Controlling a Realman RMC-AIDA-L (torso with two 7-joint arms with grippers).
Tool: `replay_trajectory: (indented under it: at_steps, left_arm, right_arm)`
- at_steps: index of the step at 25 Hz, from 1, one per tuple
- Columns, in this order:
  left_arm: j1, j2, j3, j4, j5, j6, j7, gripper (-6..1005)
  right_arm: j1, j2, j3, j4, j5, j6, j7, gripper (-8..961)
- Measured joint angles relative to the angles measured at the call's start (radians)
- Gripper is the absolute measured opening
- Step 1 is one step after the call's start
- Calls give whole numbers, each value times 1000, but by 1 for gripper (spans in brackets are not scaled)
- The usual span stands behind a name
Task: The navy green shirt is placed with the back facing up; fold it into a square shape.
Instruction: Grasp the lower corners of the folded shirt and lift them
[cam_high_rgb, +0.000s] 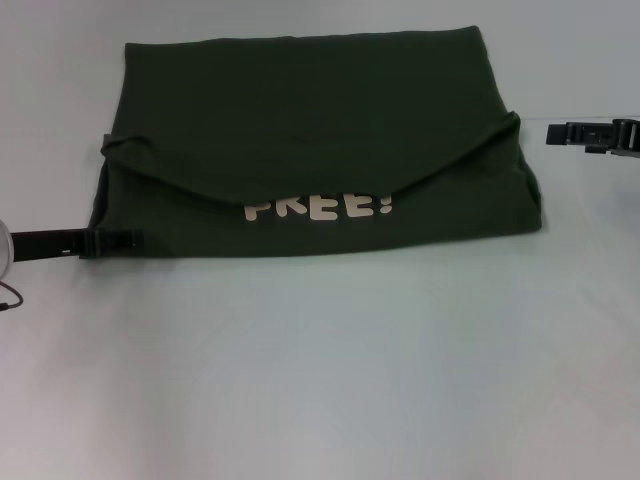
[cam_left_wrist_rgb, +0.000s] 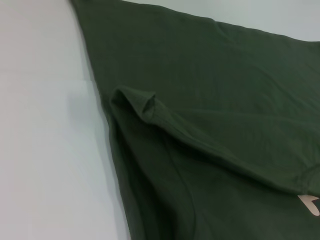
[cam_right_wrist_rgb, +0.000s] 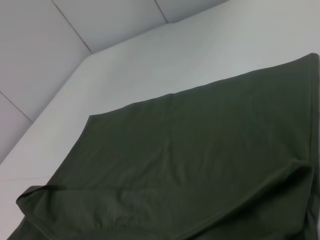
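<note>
At tabletop far edge: navy green shirt part-folded, top flap drooping over lettering. Left gripper at near-left hem, right gripper off right side; can't tell my jaws' state. Next, I'd say: square up flap.

White block lettering stood on the shirt, on the layer lying under the folded-over flap. The flap's curved edge cut off the tops of the letters, so what showed read roughly as "FREE!", with the first letter half hidden and hard to be sure of. In the left wrist view only a pale scrap of one letter peeped out at the cloth's edge, too little to read. The right wrist view showed no writing.
</note>
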Motion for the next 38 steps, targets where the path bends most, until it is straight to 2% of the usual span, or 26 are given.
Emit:
replay_trajectory:
  at_steps: [6, 9, 17, 25, 31, 34, 38]
  left_arm:
    - [7, 0, -2, 0, -1, -17, 1, 774]
    - [9, 0, -4, -1, -6, -21, 1, 546]
    - [8, -6, 0, -5, -3, -28, 2, 434]
    - [-1, 4, 5, -21, -2, -33, -5, 303]
    - [-1, 4, 2, -22, 0, -28, -6, 98]
    - [-1, 4, 2, -21, 0, -25, -6, 74]
    - [-3, 5, -1, -21, 0, -13, -8, 59]
  right_arm:
    - [-4, 2, -3, 0, 0, -1, 0, 911]
    - [-5, 2, -3, 0, 0, -1, 0, 911]
    - [-5, 4, -5, 0, 0, -2, 0, 910]
    - [-2, 4, -7, 0, -2, -2, 0, 909]
    - [0, 4, -7, 0, -4, -2, 8, 909]
    - [10, 1, -9, 0, -31, -5, 46, 909]
    - [55, -19, -56, -5, -144, -20, 215, 908]
